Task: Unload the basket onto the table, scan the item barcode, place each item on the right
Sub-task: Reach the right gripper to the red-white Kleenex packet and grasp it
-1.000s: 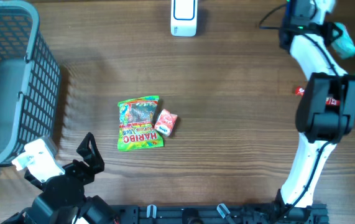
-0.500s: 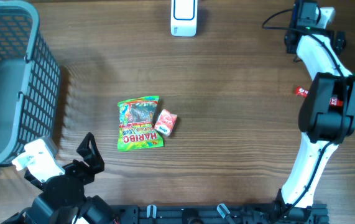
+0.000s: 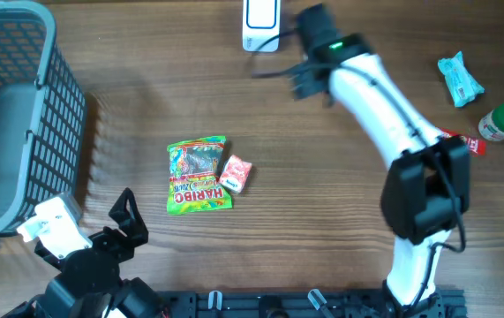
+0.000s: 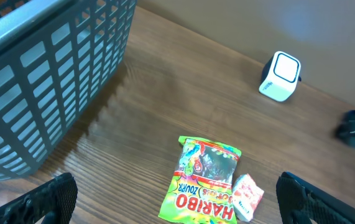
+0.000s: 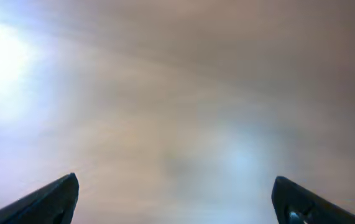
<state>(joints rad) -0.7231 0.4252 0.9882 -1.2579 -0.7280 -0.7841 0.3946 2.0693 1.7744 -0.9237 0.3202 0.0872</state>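
Your right pincer [image 3: 294, 78] hangs by the scanner [image 3: 260, 22], fingers apart
Your left pincer [image 3: 128, 216] is apart too, near the Haribo bag [image 3: 199, 174]

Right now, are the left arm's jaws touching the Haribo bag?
Apart. The overhead view shows bare table between the open left gripper and the Haribo bag.
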